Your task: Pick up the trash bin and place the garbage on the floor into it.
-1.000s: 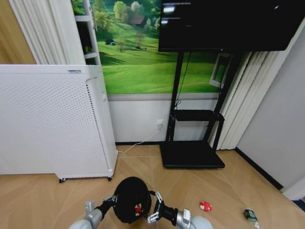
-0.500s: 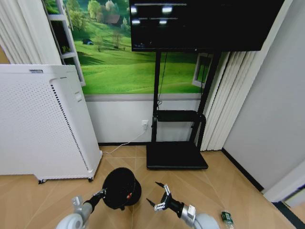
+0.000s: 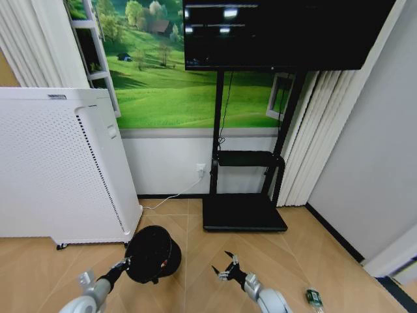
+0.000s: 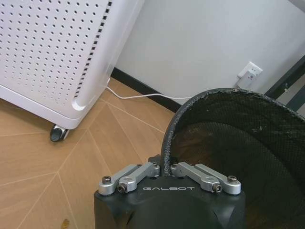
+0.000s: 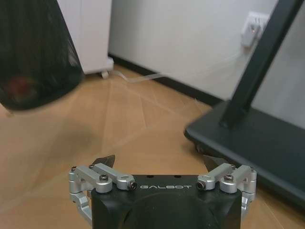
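The left gripper (image 4: 165,172) is clamped on the rim of the small black round mesh trash bin (image 3: 151,253), its fingers pinching the wire edge from both sides; the bin hangs off the floor just ahead of it, mouth tilted toward the camera. Through the mesh in the right wrist view a red blur shows inside the bin (image 5: 34,57), too vague to identify. The right gripper (image 3: 226,268) hovers empty beside the bin, fingers spread wide. Near its arm, a greenish labelled bottle (image 3: 315,299) lies on the wooden floor (image 3: 306,248), partly cut off.
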Robot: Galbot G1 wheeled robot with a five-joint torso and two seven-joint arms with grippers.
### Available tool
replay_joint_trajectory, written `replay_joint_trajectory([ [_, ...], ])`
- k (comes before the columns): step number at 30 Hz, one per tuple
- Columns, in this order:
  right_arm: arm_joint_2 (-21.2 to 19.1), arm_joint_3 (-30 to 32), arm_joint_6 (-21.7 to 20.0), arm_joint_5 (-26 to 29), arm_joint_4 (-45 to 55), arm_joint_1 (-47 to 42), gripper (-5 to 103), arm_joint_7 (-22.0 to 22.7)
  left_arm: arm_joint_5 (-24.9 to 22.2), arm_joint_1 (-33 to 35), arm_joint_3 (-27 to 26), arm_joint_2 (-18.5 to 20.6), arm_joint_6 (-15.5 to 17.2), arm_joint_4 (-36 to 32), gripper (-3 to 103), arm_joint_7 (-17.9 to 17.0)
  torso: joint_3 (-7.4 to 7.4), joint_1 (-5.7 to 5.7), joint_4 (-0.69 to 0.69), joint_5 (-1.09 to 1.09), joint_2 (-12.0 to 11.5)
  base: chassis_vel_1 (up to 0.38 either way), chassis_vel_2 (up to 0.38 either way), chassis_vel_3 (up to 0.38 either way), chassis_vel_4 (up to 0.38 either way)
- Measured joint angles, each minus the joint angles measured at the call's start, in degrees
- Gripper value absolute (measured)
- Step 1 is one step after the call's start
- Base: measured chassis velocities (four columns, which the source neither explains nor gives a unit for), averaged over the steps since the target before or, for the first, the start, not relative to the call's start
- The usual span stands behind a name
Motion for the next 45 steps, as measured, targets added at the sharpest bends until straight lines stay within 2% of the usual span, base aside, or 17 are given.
replay_joint_trajectory([
  [2,-0.86,1.43,-0.52,-2.13,-2.04,-0.03,100,-0.22,0.03,0.36,-0.34,-0.36,-0.06,-0.14,3,0.14,0.0,0.0,0.0,-0.01,0.0,0.0,0.0,0.0,0.0],
  [7,-2.18,2.44,0.01,-3.24,-4.34,-0.97,100,-1.45,0.24,0.32,-0.28,-0.91,-0.16,-0.12,3,0.18,0.0,0.0,-0.02,-0.01,0.0,0.0,0.0,0.0,0.0],
  [17,-2.02,2.72,0.95,-5.92,-7.86,-0.42,100,-1.61,0.31,-0.01,0.21,-1.29,-0.18,-0.08,3,0.17,0.0,0.0,-0.03,-0.01,0.0,0.0,0.0,0.0,0.0],
  [22,-0.97,2.1,1.77,-9.05,-14.87,3.38,100,-1.57,0.46,0.09,0.27,-1.56,-0.27,-0.12,3,0.15,0.0,0.0,-0.01,0.0,0.0,0.0,0.0,0.0,0.0],
  [24,-0.58,2.01,2.21,-12.79,-20.87,7.11,100,-1.36,0.51,0.75,-0.96,-1.77,-0.35,-0.4,3,0.37,0.0,0.0,0.0,0.0,0.0,0.0,0.0,0.0,0.0],
  [26,-0.82,2.29,2.21,-14.21,-22.83,8.3,100,-0.73,0.37,0.97,-1.71,-2.16,-0.39,-0.57,3,0.76,0.0,0.0,0.0,0.0,0.0,0.0,0.0,0.0,0.0],
  [36,-2.15,3.53,1.65,-16.09,-26.39,9.08,100,-0.58,0.23,0.71,-2.0,-2.39,-0.56,-0.06,3,1.02,0.0,0.0,-0.01,-0.02,0.0,0.0,0.0,0.0,0.0],
  [45,-1.13,3.95,2.64,-18.34,-30.72,10.03,100,0.83,0.67,1.43,-1.95,-3.38,-0.73,-0.61,3,1.17,0.0,0.0,-0.01,-0.01,0.0,0.0,0.0,0.0,0.0],
])
